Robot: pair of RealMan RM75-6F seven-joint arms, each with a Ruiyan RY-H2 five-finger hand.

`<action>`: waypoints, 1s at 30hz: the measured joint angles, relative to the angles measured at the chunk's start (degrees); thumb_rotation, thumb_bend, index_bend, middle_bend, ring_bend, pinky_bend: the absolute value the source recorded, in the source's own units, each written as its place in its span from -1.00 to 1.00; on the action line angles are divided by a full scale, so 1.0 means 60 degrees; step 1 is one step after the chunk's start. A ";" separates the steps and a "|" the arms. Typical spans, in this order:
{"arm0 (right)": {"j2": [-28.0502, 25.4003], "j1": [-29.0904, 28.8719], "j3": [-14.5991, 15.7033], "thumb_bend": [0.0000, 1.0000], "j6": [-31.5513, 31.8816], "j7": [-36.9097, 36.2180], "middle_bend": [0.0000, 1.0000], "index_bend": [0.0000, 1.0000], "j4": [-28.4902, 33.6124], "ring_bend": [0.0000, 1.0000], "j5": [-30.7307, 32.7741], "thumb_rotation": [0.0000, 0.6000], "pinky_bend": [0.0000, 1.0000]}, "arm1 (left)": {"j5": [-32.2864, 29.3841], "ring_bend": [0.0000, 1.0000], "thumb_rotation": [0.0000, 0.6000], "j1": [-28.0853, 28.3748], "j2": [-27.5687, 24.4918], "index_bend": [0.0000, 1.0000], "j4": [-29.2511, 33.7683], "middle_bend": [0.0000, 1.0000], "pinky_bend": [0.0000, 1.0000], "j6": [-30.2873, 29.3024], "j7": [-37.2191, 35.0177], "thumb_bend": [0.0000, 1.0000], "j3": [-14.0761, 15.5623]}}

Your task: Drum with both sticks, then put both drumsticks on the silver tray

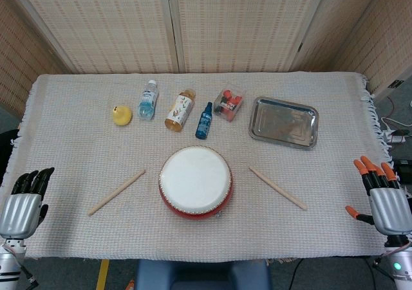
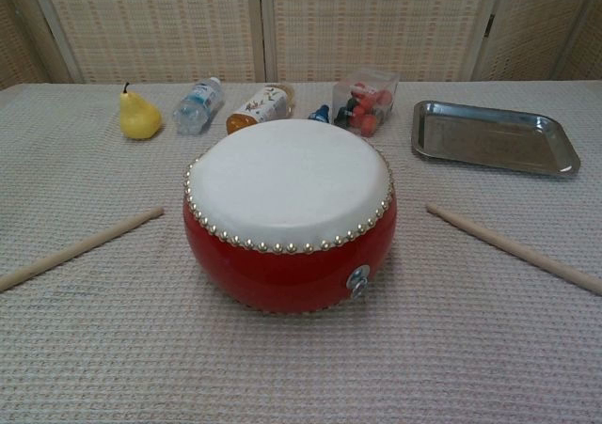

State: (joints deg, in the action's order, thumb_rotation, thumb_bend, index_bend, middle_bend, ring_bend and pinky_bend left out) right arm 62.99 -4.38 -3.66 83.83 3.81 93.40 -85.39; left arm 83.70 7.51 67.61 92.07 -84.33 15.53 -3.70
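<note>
A red drum [image 1: 195,181] [image 2: 290,212] with a white skin stands at the table's near centre. One wooden drumstick [image 1: 116,191] [image 2: 75,247] lies on the cloth to its left, another drumstick [image 1: 277,188] [image 2: 513,247] to its right. The silver tray [image 1: 284,122] [image 2: 493,137] sits empty at the back right. My left hand [image 1: 24,202], black-fingered, hovers at the table's left edge, fingers apart, holding nothing. My right hand [image 1: 381,195], orange-tipped, stays at the right edge, also holding nothing. Neither hand touches a stick. The chest view shows no hands.
Along the back stand a yellow pear [image 1: 121,115] [image 2: 138,116], a water bottle [image 1: 148,100] lying down, a white-labelled bottle [image 1: 180,110], a small blue bottle [image 1: 204,121] and a clear box of red items [image 1: 228,104] [image 2: 364,102]. A woven cloth [image 1: 77,155] covers the table.
</note>
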 measured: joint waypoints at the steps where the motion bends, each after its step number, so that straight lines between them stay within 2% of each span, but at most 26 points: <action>1: 0.0003 -0.0005 0.0003 -0.99 0.0001 -0.0002 -1.00 -1.00 -0.0002 -1.00 -0.0020 1.00 -1.00 | -0.0002 -0.80 1.00 -0.0007 -0.0002 -0.89 -0.0002 -0.78 -0.77 -0.0009 -0.0008 -0.42 0.0003; 17: -0.0109 0.0192 0.0362 -0.99 0.0241 -0.0540 -1.00 -1.00 -0.0044 -1.00 -0.0589 1.00 -1.00 | 0.0385 -0.80 1.00 -0.0385 -0.0106 -0.89 -0.0023 -0.78 -0.77 -0.0592 -0.0460 -0.42 0.0225; 23: 0.0017 -0.0020 0.0440 -0.98 -0.0229 -0.0601 -1.00 -1.00 -0.0102 -1.00 -0.0659 1.00 -1.00 | 0.0379 -0.80 1.00 -0.0458 -0.0076 -0.89 -0.0125 -0.78 -0.77 -0.0571 -0.0634 -0.42 0.0290; 30: 0.0415 -0.0613 0.0453 -0.98 -0.1488 -0.0507 -1.00 -1.00 -0.0330 -1.00 -0.0416 1.00 -1.00 | 0.0305 -0.80 1.00 -0.0419 -0.0005 -0.89 -0.0269 -0.78 -0.77 -0.0370 -0.0742 -0.43 0.0298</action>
State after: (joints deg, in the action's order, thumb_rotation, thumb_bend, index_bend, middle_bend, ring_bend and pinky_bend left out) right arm 65.48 -8.06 -0.94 74.90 0.77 91.42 -87.89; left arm 85.53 5.00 67.58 90.46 -86.55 11.08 -1.91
